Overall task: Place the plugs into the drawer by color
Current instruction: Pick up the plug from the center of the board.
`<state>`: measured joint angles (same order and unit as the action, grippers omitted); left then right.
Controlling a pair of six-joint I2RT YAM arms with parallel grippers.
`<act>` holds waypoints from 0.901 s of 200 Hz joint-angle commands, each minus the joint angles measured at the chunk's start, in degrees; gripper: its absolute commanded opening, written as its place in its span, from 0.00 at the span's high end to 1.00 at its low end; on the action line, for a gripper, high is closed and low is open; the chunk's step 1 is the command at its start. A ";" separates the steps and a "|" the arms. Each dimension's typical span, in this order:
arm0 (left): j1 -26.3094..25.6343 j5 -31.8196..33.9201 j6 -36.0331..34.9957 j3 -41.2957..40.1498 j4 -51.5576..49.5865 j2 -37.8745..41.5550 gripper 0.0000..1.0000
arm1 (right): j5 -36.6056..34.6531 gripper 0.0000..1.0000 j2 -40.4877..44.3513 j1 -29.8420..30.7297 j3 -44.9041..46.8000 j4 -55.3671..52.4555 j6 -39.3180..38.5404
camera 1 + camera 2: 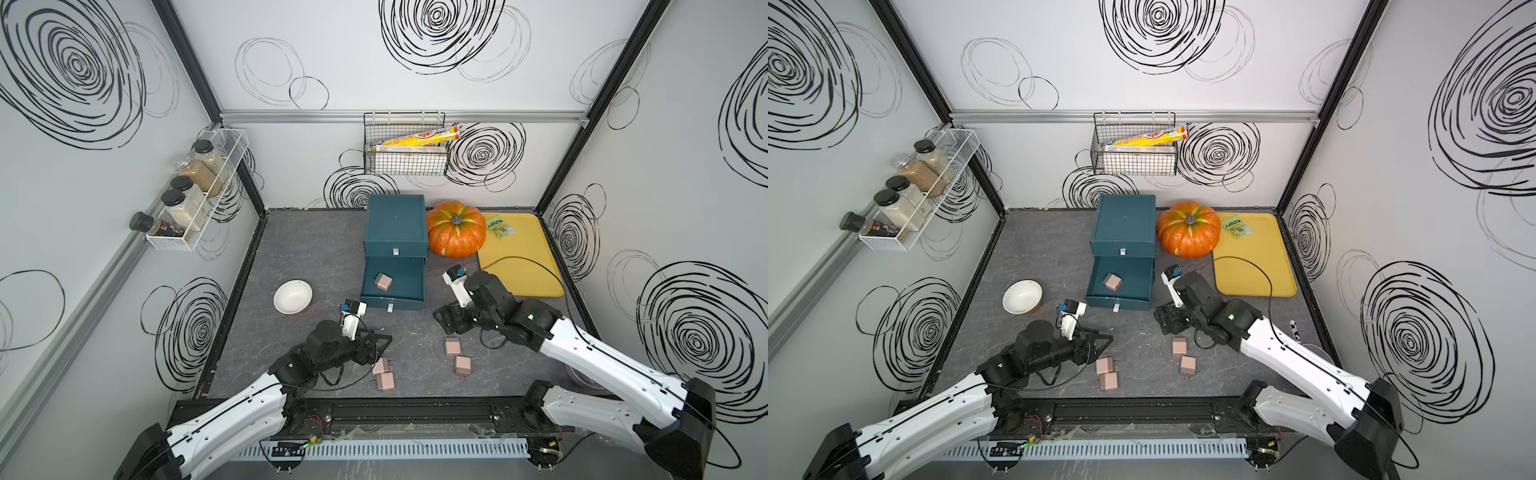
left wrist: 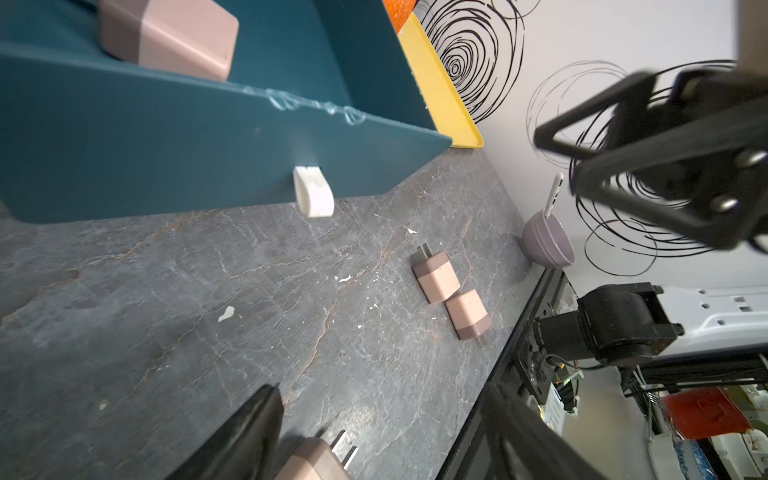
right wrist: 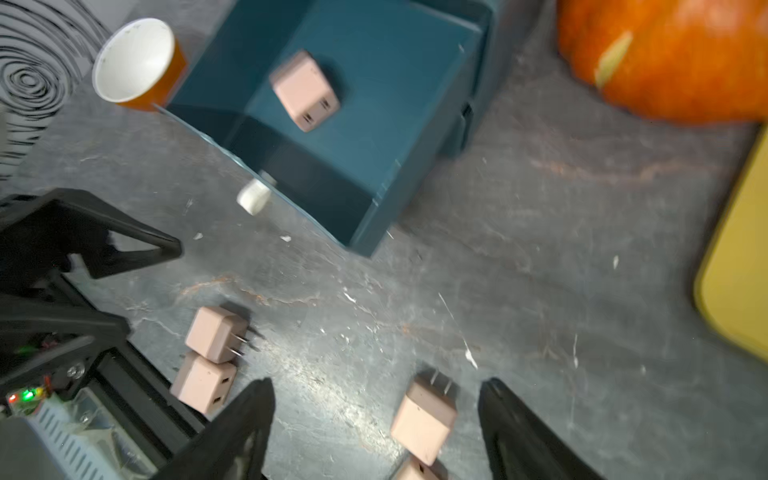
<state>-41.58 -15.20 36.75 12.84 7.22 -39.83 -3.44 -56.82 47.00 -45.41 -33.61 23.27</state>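
Two white-and-black robot arms [image 1: 232, 415] extended from the near edge over a grey stone-look table [image 1: 316, 249]. The left gripper [image 2: 382, 392] had its jaws spread wide and held nothing, close to a touching pair of pale pink plugs [image 1: 386, 381]. The right gripper [image 3: 376, 382] was likewise spread wide and empty, near two more pink plugs [image 1: 452, 345] lying on the table. Behind them sat the dark teal drawer chest [image 1: 395, 224]. A drawer [image 1: 405, 286] below the top one was pulled out, with a single pink plug [image 1: 382, 281] inside. An orange pumpkin [image 1: 456, 232] and a yellow tray [image 1: 519, 266] lay to the chest's right, a white bowl [image 1: 292, 296] to its left.
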 commanded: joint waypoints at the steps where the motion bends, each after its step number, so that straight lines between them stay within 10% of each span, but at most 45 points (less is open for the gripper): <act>1: -0.18 -2.81 -1.79 0.75 4.70 -1.39 0.17 | -2.96 0.15 0.29 -0.25 8.01 2.24 10.83; 75: -0.24 -0.87 -2.12 -1.03 0.59 2.70 0.14 | 1.06 0.16 -9.64 -0.25 14.07 10.74 12.24; 180: -0.19 2.54 -0.26 -2.29 -0.96 6.69 0.12 | 2.38 0.57 -13.72 1.95 19.08 17.14 13.58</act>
<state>-41.58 -13.63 36.27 10.92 5.58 -33.36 -1.13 -69.56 48.73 -27.42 -17.58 37.91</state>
